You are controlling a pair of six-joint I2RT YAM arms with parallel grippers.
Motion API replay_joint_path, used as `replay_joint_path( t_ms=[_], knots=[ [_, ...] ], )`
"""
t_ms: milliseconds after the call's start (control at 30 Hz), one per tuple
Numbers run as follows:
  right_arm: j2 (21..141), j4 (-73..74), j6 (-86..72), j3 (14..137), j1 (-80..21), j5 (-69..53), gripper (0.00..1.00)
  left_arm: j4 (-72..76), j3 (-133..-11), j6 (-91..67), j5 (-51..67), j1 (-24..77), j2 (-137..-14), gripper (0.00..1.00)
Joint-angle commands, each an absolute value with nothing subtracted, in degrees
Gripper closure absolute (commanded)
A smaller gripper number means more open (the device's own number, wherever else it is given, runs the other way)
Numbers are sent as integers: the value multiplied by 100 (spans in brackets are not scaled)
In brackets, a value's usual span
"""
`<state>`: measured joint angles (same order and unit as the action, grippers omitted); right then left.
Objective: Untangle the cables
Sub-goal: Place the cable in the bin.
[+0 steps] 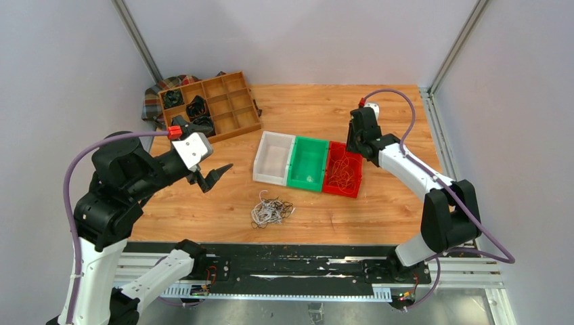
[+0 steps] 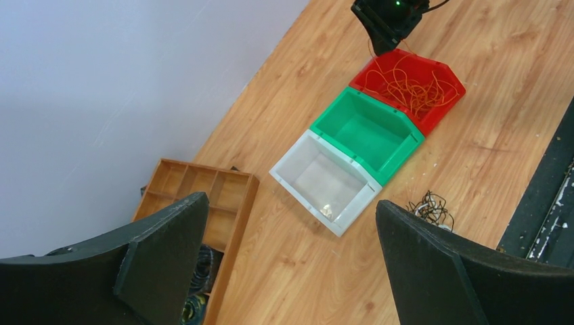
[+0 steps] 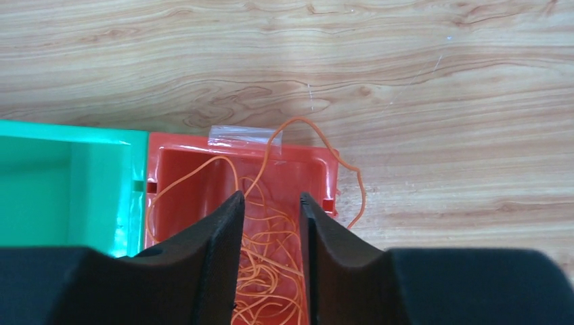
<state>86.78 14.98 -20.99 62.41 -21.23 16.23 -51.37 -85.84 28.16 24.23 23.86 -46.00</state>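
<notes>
We see a white bin (image 1: 273, 159), green bin (image 1: 308, 164) and red bin (image 1: 340, 193) side by side, orange cables (image 1: 344, 172) in the last, a tangled pile (image 1: 271, 210) nearby.

Bright even light, faint soft shadows, mostly sharp focus

We see three bins touching in a row mid-table (image 1: 379, 210): left bin (image 1: 260, 159), middle bin (image 1: 308, 159), right bin (image 1: 338, 191). Loose cables (image 1: 344, 172) lie in the right bin. A tangle (image 1: 271, 211) lies before the bins. A compartment tray (image 1: 233, 101) sits far left, with a cloth (image 1: 152, 101) at its left rear.
</notes>
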Motion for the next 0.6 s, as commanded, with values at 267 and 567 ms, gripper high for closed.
replay_joint_path(
  t_ms=[267,567],
  knots=[
    [8936,1561,-2628,5983,-2209,1474,80,-5100,-8684,2909,2510,2413,-4565,1],
    [9491,1581,-2892,6163,-2537,1623,86,-5098,-8692,2892,2497,2415,-4565,1]
  ],
)
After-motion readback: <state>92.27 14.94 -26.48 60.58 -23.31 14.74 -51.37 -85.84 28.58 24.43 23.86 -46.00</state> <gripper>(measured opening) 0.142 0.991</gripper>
